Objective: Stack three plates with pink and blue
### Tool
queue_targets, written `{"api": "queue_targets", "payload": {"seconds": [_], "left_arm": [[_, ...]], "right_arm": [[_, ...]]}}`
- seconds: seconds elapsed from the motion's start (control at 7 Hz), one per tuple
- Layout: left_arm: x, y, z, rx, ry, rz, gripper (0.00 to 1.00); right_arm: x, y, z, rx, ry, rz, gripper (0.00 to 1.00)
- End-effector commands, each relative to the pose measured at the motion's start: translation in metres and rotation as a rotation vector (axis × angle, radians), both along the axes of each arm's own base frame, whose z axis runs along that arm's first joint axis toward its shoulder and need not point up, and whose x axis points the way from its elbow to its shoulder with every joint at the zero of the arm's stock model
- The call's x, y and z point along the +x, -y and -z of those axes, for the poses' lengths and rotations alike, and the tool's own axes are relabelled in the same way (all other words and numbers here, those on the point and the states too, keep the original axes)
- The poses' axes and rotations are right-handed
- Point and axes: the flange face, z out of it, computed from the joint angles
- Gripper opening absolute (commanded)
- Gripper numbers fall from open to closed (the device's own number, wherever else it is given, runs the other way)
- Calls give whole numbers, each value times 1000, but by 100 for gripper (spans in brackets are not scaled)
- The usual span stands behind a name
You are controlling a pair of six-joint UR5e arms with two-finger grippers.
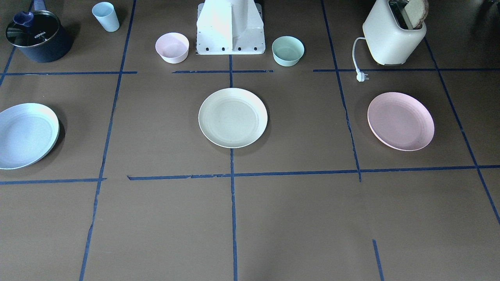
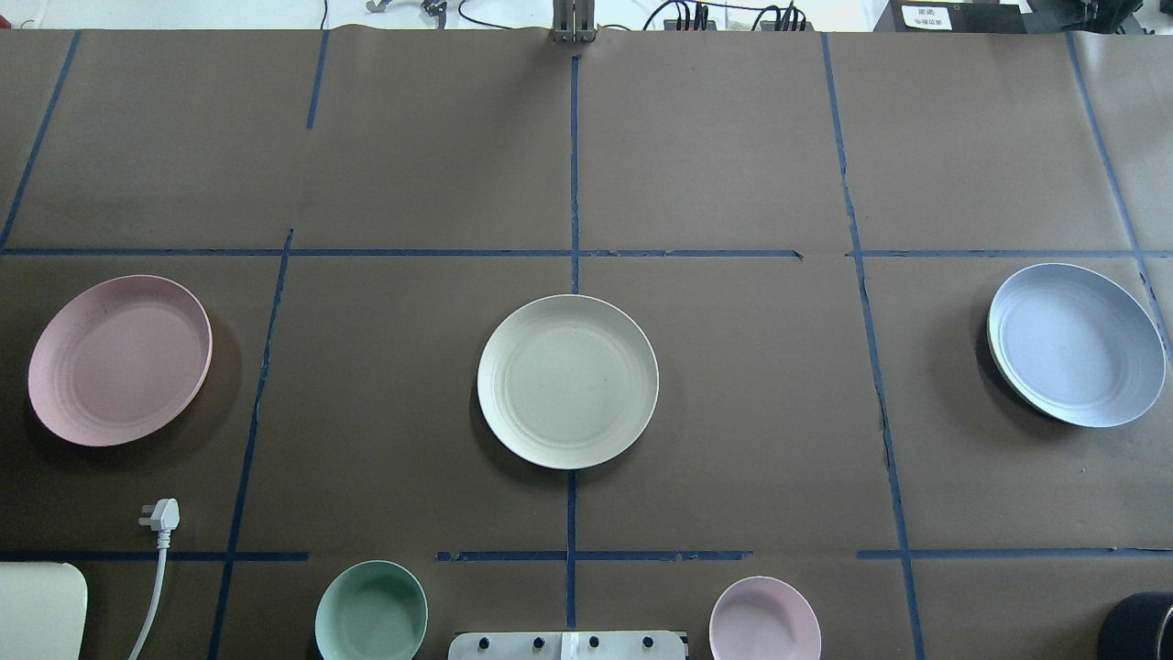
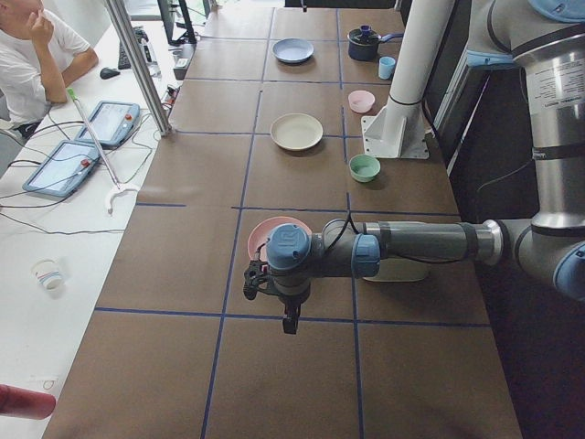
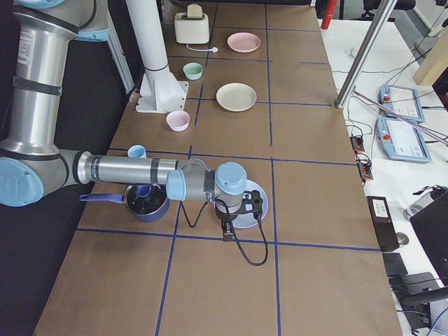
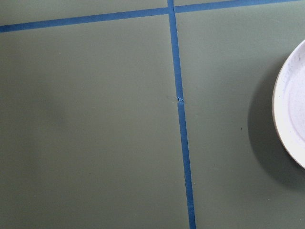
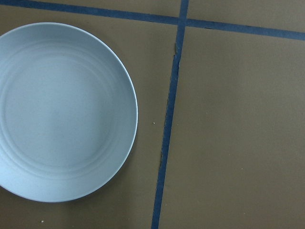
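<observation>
On the worktop (image 2: 733, 412), we judged the pink plate (image 2: 119, 359) wanted a firm rim pinch; left fingers (image 3: 289, 322) and right fingers (image 4: 227, 232), we couldn't tell.

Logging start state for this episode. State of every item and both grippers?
cream plate: empty, unstacked
pink plate: empty, unstacked
blue plate: empty, unstacked
pink bowl: upright, empty
mint bowl: upright, empty
toaster: bread slice standing in slot
plug: lying loose, not plugged in
pot: covered
cup: upright
left gripper: hangs beside pink plate; open or shut cannot tell
right gripper: hangs beside blue plate; open or shut cannot tell
</observation>
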Motion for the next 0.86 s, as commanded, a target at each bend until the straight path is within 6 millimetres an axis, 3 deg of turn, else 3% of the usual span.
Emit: {"api": "queue_targets", "payload": {"seconds": [0.0, 0.29, 0.43, 0.57, 0.71], "left_arm": [[0, 1, 7, 14, 1, -1, 100], [0, 1, 6, 7, 6, 4, 100], [0, 11, 19, 37, 4, 6, 100], [1, 42, 46, 103, -1, 6, 100], [1, 53, 52, 131, -6, 4, 100]], "right_arm": [[0, 1, 1, 3, 0, 1, 100], [0, 2, 5, 10, 1, 1, 100], [0, 3, 6, 13, 1, 1, 100], [0, 3, 6, 13, 1, 1, 100], [0, 3, 6, 13, 1, 1, 100]]}}
